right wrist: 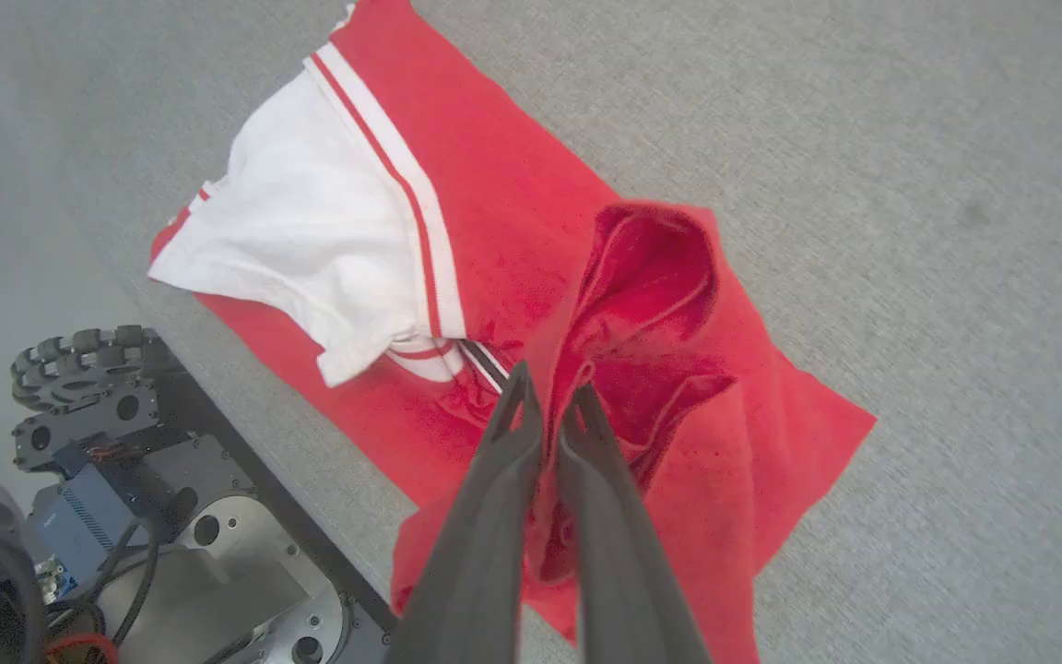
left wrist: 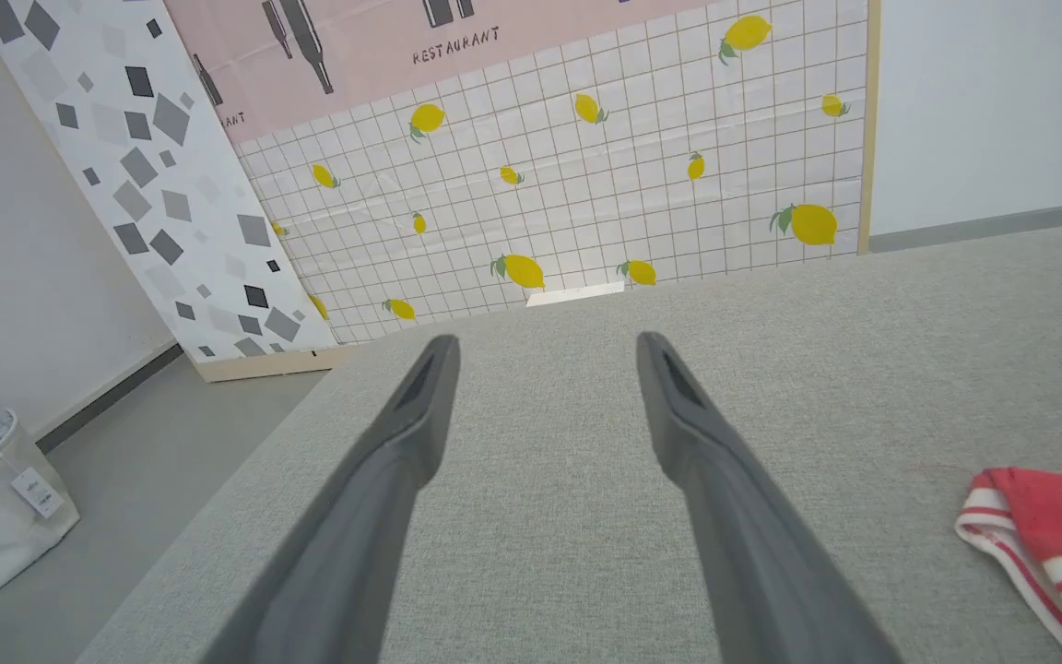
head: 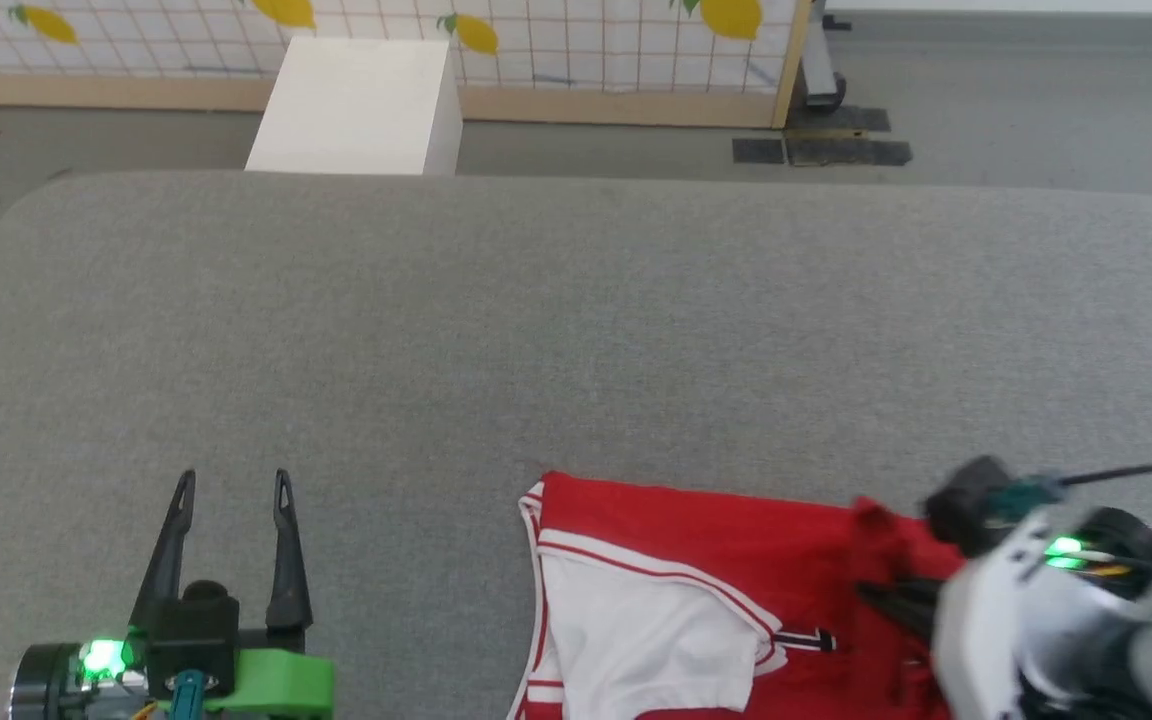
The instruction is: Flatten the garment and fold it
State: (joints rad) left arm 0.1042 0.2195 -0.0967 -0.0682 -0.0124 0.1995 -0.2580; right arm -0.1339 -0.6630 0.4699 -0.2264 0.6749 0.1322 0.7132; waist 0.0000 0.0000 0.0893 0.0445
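Grey fabric table (head: 576, 330), shirt (head: 716, 540) lying at its near edge; right gripper (right wrist: 549, 383) pinched tight on a raised red fold, left gripper (head: 233, 480) spread wide, well clear of it.

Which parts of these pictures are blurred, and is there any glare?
Head view: the right arm is smeared by motion blur, the left tool is crisp. Right wrist view: the garment and table look soft. Left wrist view: sharp, even light, no glare.
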